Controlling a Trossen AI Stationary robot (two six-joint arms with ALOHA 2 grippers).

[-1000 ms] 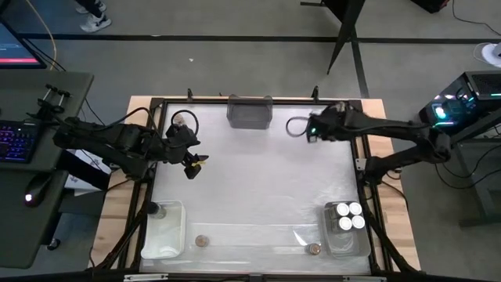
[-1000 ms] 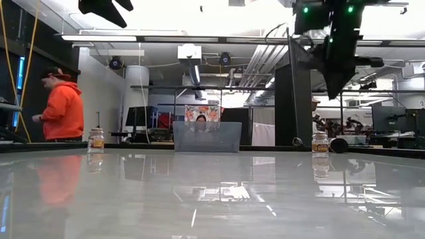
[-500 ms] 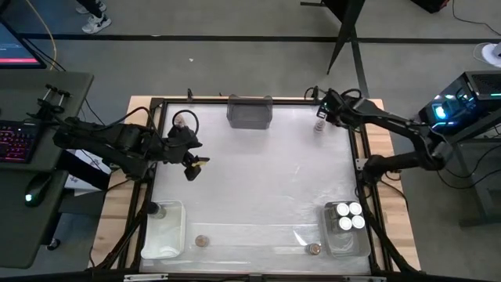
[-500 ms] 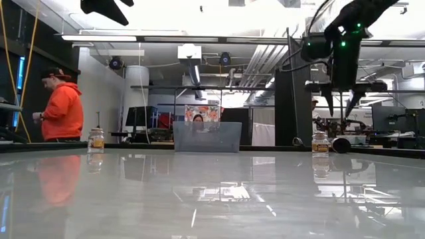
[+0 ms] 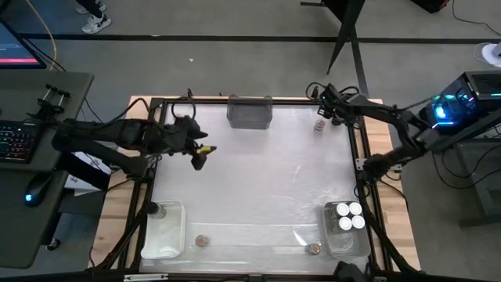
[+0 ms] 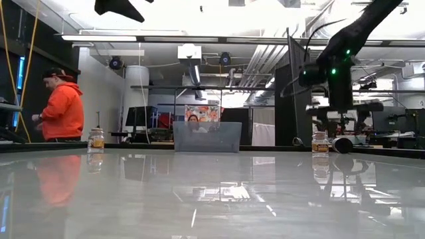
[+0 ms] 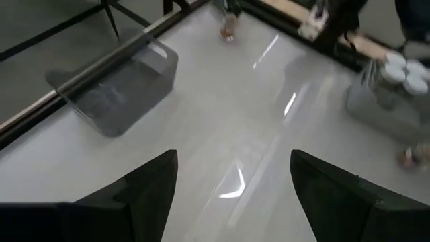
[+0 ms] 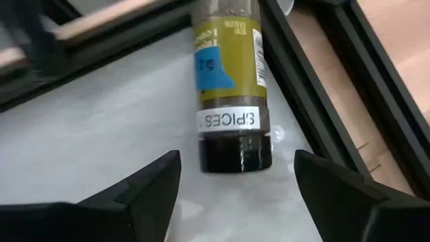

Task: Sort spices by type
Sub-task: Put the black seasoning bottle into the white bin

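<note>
A glossy white tabletop point(image 5: 258, 180) seen from above, framed by dark rails, with two dark robot arms reaching in from either side.

The right end effector point(image 5: 327, 100) sits at the far right corner, its two fingers spread apart and holding nothing. Just beside it lies a small spice jar point(image 8: 228, 87). The right wrist view shows this jar close up: a clear round cylinder of brownish spice, a yellow label with a blue patch, a white strip reading "SPICES", and a dark lid. It sits free between the open fingers, close to the black rail.

The left end effector point(image 5: 197, 151) hovers above the left half of the tabletop, fingers also spread and empty.

Elsewhere, four white-lidded jars point(image 5: 347, 216) are grouped in a clear bin point(image 5: 335, 240) at the near right corner. Two brown-topped jars point(image 5: 202, 241) rest along the near edge, and another jar point(image 5: 153, 209) is in a clear bin point(image 5: 168, 239) at the near left. A grey bin point(image 5: 250, 112) stands at the far edge.

The jars look light, rigid and smooth. Glass or hard plastic could slip or tip, so a grip across the label band at mid-length seems safest.
</note>
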